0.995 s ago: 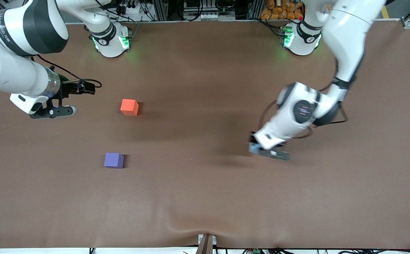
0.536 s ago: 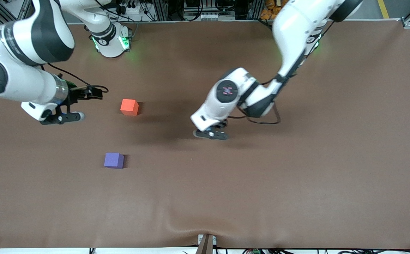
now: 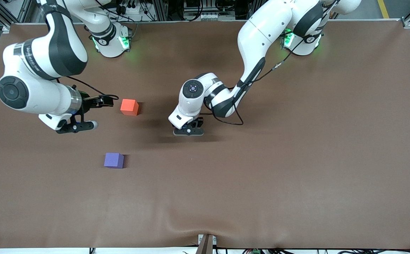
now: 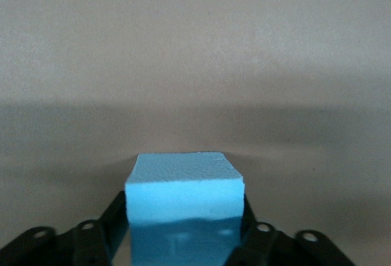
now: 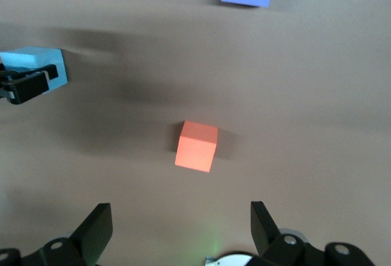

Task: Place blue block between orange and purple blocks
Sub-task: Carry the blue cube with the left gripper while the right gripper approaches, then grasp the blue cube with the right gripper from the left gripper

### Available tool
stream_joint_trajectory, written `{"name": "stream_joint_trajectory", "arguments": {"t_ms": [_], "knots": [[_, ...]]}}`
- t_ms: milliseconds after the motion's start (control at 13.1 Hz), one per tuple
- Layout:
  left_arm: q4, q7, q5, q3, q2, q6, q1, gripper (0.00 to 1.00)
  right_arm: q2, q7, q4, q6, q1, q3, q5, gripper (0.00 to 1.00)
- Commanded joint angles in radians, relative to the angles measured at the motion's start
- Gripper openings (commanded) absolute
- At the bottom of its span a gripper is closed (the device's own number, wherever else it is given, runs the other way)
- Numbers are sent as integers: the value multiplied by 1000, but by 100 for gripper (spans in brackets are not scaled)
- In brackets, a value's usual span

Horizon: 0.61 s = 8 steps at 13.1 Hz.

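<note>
left claw (image 3: 188, 131) nearer orange block (image 3: 129, 107)

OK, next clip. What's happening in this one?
The left gripper carries the blue block clamped in its jaws, above the table toward the middle. The orange block and purple block sit apart, the purple nearer the camera. The right gripper moves open toward the orange block.

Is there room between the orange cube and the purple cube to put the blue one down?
Yes: bare brown mat lies between the orange block and the purple block. It is tighter by the orange one, where the open right gripper is heading. The left gripper holds the blue block.
</note>
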Motion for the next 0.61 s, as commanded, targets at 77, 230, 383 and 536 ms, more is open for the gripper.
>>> {"name": "stream_joint_trajectory", "arguments": {"t_ms": [77,230,383,536], "knots": [[36,-11,-13,7,-14,-18,3,100,35,56,-1,62,63,-5,8,100],[29,-9,-11,43,-93,-70,23,100,75,85,-1,141,97,-5,30,100],[9,-6,-10,71,-155,-75,99,100,118,91,-1,224,117,-5,89,100],[1,2,-4,71,-230,-145,217,100,149,109,-1,303,163,-7,108,100]]}}
